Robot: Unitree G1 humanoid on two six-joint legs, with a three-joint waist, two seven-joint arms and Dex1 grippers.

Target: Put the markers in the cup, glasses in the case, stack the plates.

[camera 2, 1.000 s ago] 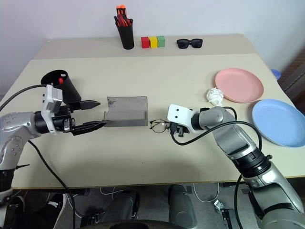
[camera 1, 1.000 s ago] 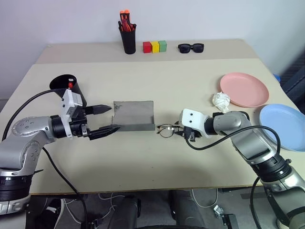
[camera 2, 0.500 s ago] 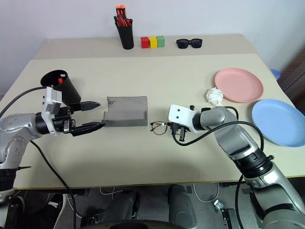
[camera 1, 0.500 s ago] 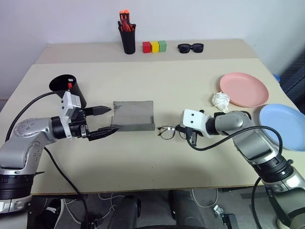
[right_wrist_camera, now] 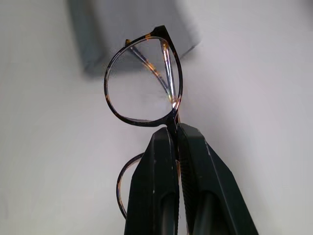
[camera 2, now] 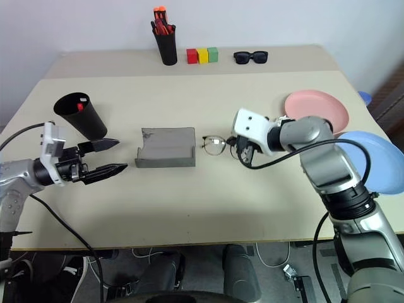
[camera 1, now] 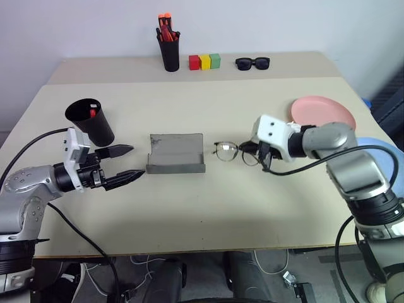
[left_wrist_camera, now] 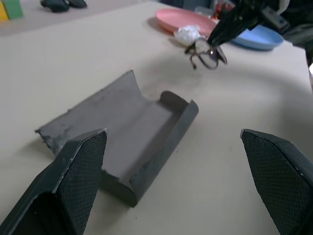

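With its jaws clamped on the bridge, the right gripper (right_wrist_camera: 175, 142) holds the thin wire-framed glasses (camera 1: 235, 152) above the table's middle, beside the open grey felt case (camera 1: 176, 153); that narrow pinch could let them swing or slip. Left gripper (camera 1: 124, 164) jaws stand apart.

You see a matt, felt-like grey case (camera 1: 176, 153), thin glossy-lensed glasses (camera 1: 231, 151), smooth plastic plates (camera 1: 322, 111), and a matt beige surface (camera 1: 189, 208).
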